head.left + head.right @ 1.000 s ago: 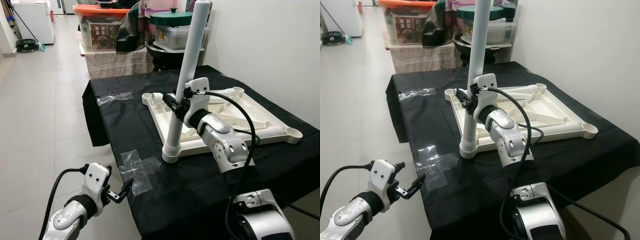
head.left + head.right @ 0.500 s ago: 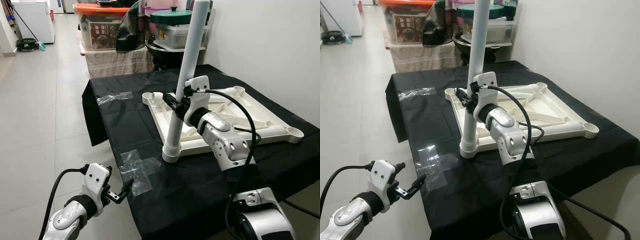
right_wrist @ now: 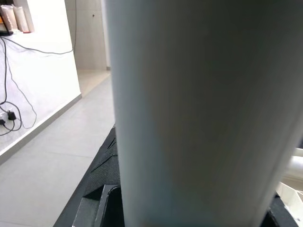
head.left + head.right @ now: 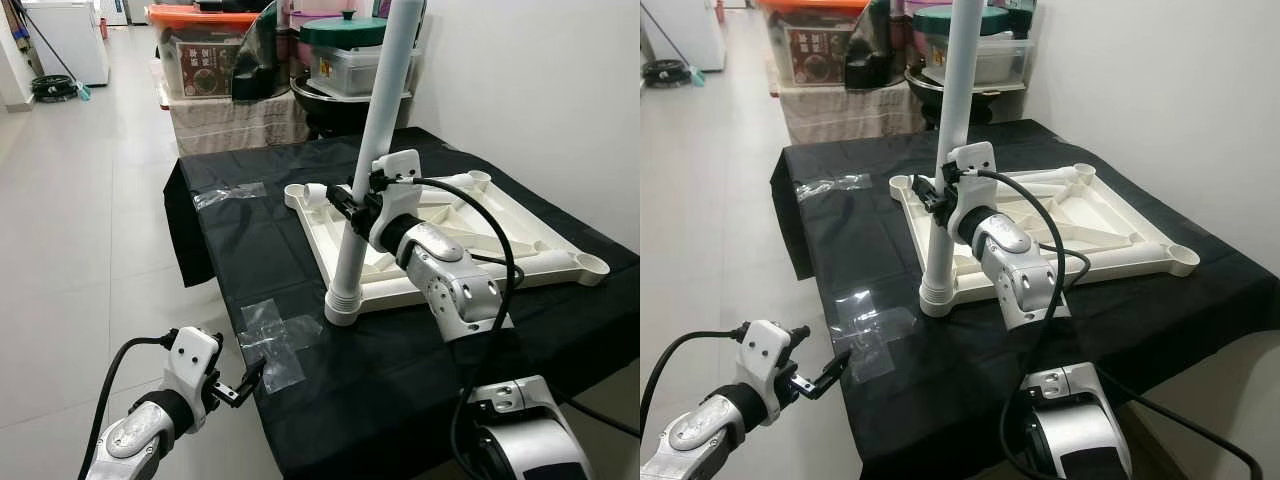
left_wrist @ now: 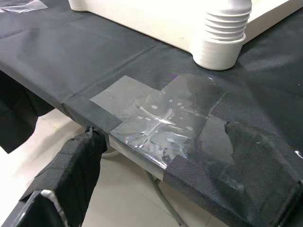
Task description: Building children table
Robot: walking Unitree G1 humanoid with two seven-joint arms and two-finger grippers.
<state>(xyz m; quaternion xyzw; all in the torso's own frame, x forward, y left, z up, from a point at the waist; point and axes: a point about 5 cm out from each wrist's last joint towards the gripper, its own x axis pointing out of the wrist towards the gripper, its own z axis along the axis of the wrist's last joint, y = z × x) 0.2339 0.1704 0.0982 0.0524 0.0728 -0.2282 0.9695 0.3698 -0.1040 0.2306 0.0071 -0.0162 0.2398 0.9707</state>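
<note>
Right gripper (image 4: 345, 203) still clamped on white leg (image 4: 375, 140), mid-shaft. Leg upright in near corner socket of upturned tabletop (image 4: 545, 245); barely shifted since a second ago, so likely seating. Left gripper (image 4: 245, 380) idle, fingers wide apart, below tabletop, off black cloth (image 4: 250, 250) edge.

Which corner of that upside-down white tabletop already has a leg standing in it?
The near-left corner, closest to the table's front edge. The white leg stands upright in its socket, gripped by the right pincer. The other corner sockets of the tabletop are open.
</note>
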